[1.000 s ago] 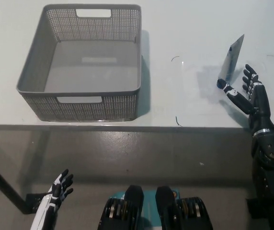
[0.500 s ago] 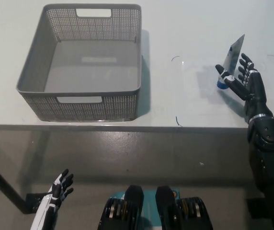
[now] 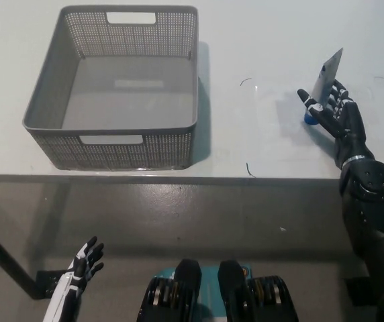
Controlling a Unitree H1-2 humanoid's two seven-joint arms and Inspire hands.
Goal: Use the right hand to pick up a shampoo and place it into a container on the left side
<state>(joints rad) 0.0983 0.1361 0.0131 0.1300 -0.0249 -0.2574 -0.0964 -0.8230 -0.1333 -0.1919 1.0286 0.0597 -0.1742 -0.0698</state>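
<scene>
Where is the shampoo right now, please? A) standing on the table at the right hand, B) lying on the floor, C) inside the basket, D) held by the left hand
A: the shampoo stands on the table with the right hand at its base, far from the empty basket; the left hand hangs low, below the table edge.

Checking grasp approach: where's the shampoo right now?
In the head view, the shampoo stands on the white table at far right, right hand against its base, well apart from the grey basket.
</scene>
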